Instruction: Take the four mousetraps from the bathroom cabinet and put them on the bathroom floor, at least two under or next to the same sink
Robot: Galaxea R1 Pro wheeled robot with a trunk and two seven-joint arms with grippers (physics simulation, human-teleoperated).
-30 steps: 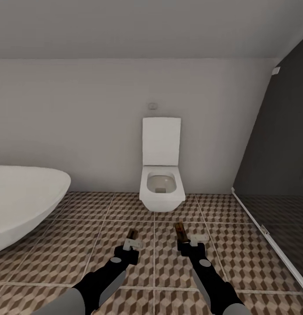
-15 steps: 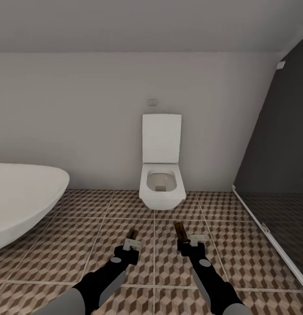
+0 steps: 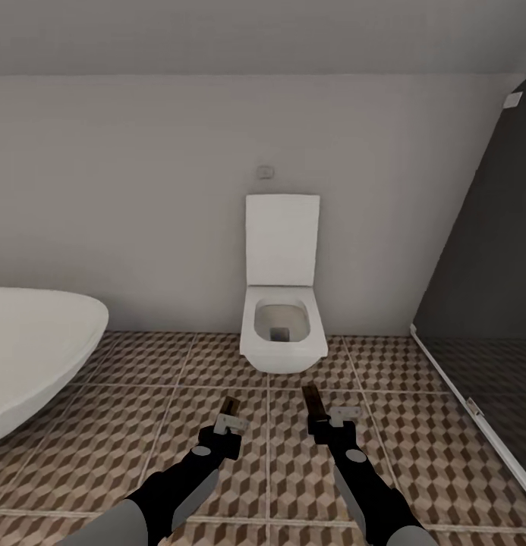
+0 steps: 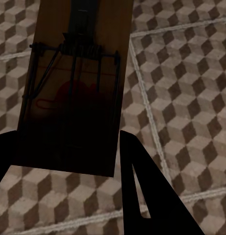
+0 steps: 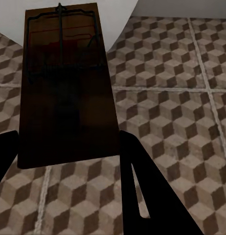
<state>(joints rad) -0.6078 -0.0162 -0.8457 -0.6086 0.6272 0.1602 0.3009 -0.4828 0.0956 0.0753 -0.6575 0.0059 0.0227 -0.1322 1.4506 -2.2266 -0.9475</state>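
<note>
Transit step, by my read: robot carries two traps thru the bathroom, heading for a drop spot. Left tool is clamped on one mousetrap, right tool clamped on the other mousetrap; both boards stick out fwd, held in the air above the bathroom floor, not resting on it. Ahead stands a white toilet w/ lid up against the wall, the bathtub rim off to the left, dark glass shower panel to the right. No sink or cabinet in front here, so next move prob. calls for turning the base toward the vanity, then lowering the arms so each board can be let go flat on the tiles, close under or beside the basin. Head view gives room layout but shows the traps as thin slivers only. Wrist views give the detail: left wrist shows wire bar, spring and red mark on the board face, w/ dark fingers at its near end; right wrist shows the board's wire frame, a red outline on it and a curved white edge behind it, with tiles beneath.
</note>
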